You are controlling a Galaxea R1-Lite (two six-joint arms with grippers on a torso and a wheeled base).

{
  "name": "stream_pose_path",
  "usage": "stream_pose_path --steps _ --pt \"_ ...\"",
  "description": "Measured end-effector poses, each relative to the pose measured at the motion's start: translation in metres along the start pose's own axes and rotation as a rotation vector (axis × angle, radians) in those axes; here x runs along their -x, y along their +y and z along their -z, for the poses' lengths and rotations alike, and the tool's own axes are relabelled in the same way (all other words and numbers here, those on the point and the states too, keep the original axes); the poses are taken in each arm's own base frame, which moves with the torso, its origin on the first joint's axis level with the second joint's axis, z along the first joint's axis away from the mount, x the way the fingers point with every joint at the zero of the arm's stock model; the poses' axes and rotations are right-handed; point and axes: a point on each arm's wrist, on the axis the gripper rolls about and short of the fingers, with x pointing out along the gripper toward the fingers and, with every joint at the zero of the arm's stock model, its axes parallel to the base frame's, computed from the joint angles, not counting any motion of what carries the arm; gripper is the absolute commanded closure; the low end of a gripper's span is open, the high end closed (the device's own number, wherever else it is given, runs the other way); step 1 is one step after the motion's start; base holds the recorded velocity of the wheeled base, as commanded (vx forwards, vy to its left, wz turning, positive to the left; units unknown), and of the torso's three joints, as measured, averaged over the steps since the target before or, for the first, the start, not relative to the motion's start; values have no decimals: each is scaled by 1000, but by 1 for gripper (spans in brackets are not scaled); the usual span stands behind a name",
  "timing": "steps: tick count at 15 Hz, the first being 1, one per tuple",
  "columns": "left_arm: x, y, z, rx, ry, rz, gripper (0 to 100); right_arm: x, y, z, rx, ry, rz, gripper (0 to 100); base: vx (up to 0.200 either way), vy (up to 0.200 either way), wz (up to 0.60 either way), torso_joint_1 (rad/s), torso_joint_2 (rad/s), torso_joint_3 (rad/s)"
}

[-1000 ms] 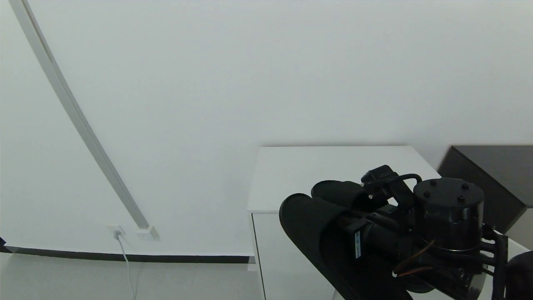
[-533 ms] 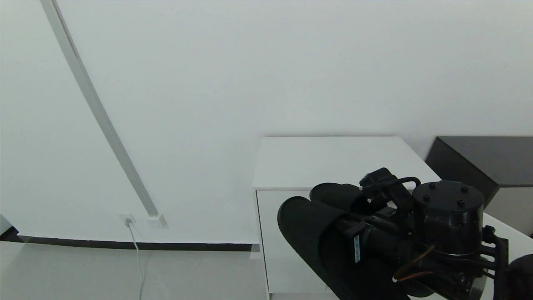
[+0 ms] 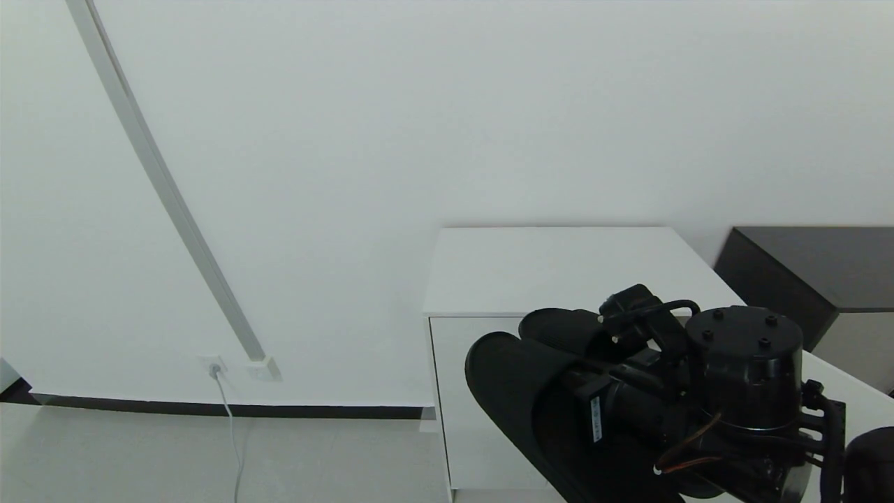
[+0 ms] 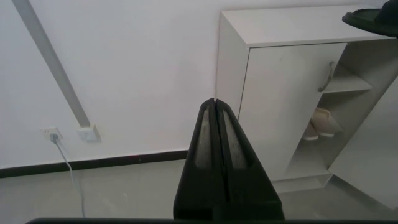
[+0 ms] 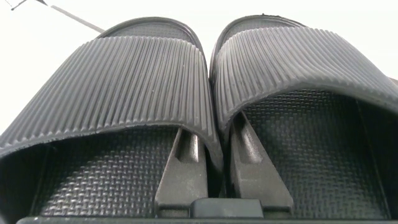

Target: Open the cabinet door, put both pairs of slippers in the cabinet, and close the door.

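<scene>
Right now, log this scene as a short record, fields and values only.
right gripper: shut on black slippers, fingers under both straps, pair held up in front of the cabinet
left gripper: shut, empty
cabinet: white, one side open, shelves showing
light slippers: inside the cabinet, below the upper shelf
wall socket: left of the cabinet in the head view

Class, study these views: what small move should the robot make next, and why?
Probably carry the black slippers in the right gripper toward the cabinet: its door stands open and pale slippers already sit inside.
</scene>
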Motion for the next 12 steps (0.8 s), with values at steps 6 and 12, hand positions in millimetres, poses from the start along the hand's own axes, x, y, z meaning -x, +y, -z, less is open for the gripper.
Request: stream_pose_path --steps 6,12 --pt "0 0 0 0 0 0 100 -1 0 1 1 4 6 100 0 0 0 0 0 0" --pt "0 0 0 0 0 0 100 -2 0 2 3 9 7 100 0 -167 0 2 0 0"
